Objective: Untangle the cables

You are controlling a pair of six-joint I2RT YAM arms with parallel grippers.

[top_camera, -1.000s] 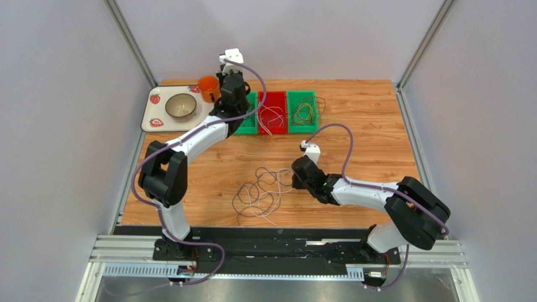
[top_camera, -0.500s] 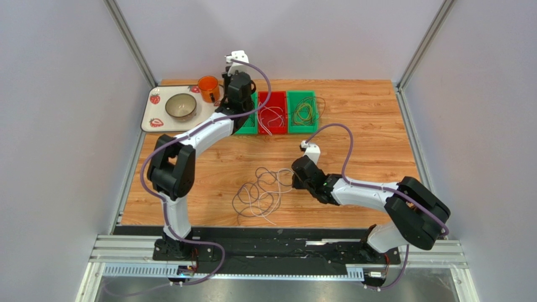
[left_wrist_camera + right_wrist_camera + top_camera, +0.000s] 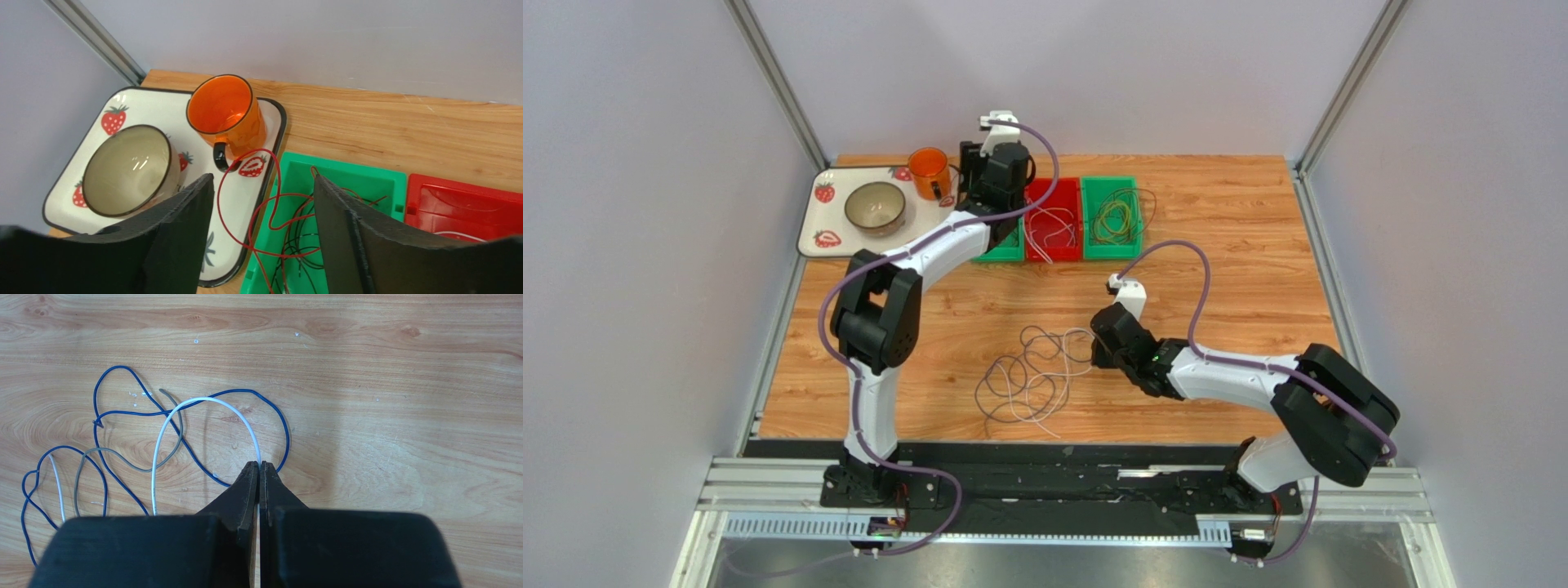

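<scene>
The bottom edge cuts off the green bin (image 3: 374, 187), the right edge the red bin (image 3: 466, 202); the white cable (image 3: 205, 400) drops from sight behind the right hand (image 3: 259, 468).

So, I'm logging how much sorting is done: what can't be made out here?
Left green bin: left arm covers much in the top view; the open left claw and bottom edge cut it in its wrist view.
Table tangle: right claw, shut on the white cable, hides its near loops in that wrist view.

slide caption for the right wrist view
Right gripper shut on white cable, with blue cable and grey cable looped on the table
</scene>
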